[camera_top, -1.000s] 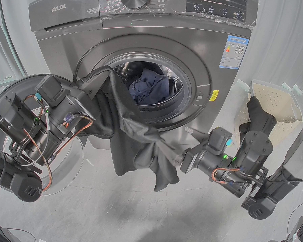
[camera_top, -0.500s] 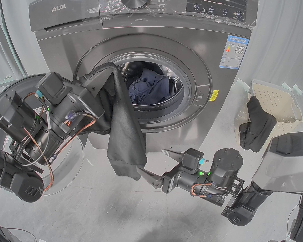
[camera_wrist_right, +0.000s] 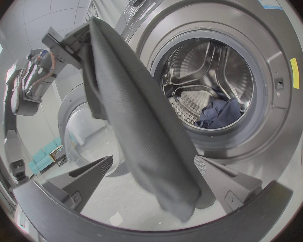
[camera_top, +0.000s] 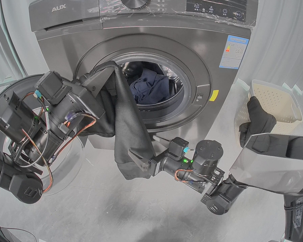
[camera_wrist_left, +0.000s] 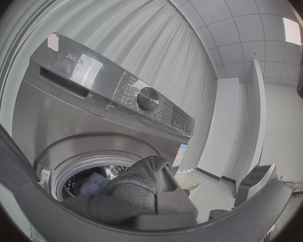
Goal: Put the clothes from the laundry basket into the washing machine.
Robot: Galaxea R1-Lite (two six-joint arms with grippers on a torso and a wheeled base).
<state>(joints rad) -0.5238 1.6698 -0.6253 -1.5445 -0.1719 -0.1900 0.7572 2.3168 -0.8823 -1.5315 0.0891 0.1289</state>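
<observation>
two grippers work on one dark grey knit garment (camera_top: 128, 125). left gripper (camera_top: 99, 76) is clamped on the garment's top edge, at the upper left rim of the round opening of the grey front-loading washing machine (camera_top: 192, 44). fabric hangs from there down past the opening's lower edge, outside the drum. right gripper (camera_top: 144, 146) sits low in front of the machine, jaws spread wide, the garment's hanging lower end between its two fingers, not pinched. navy blue clothes (camera_top: 149, 88) lie inside the drum. round glass door (camera_top: 74, 152) stands open to the left. cream perforated plastic laundry basket (camera_top: 279, 98) sits right of the machine, with a black garment (camera_top: 257, 118) draped over its near rim.
</observation>
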